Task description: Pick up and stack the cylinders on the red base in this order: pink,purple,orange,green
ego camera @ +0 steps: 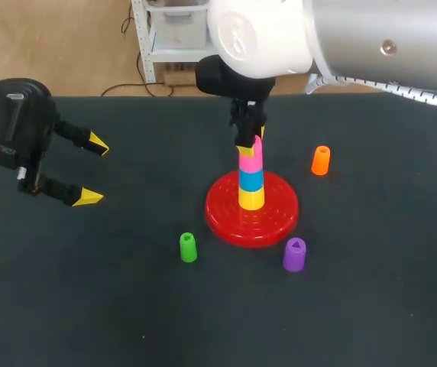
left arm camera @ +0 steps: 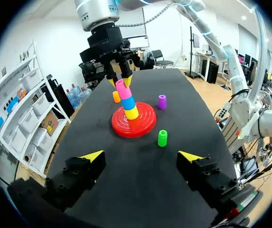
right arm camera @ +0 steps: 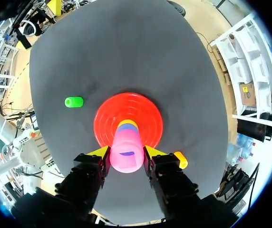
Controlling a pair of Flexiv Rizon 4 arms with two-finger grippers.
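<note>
The pink cylinder [ego camera: 250, 158] sits at the top of the stack on the red base [ego camera: 230, 222], tilted a little, over a blue piece [ego camera: 251, 179] and a yellow piece [ego camera: 251, 199]. The right pincer [ego camera: 247, 142] comes straight down on it and grips it, one yellow tip against each side. The right wrist view shows this grasp plainly, with the pink cylinder filling the gap between the fingers. The head view shows the dark fingers and their yellow tips at the top of the stack. The orange cylinder [ego camera: 320, 160] stands upright on the surface [ego camera: 89, 306], near the base on the right arm's side. In the right wrist view it peeks out just beside one finger. The purple cylinder [ego camera: 294, 254] stands just off the base's near rim, and the head view shows a triangular opening in its top. The green cylinder [ego camera: 188, 248] stands near the rim on the left arm's side. The left pincer [ego camera: 89, 170] hangs well apart from the base with its fingers spread wide and nothing between them. Dark surface lies between it and the stack. The left wrist view takes in the whole group ahead of it. The surface's far edge runs just behind the right pincer.
</note>
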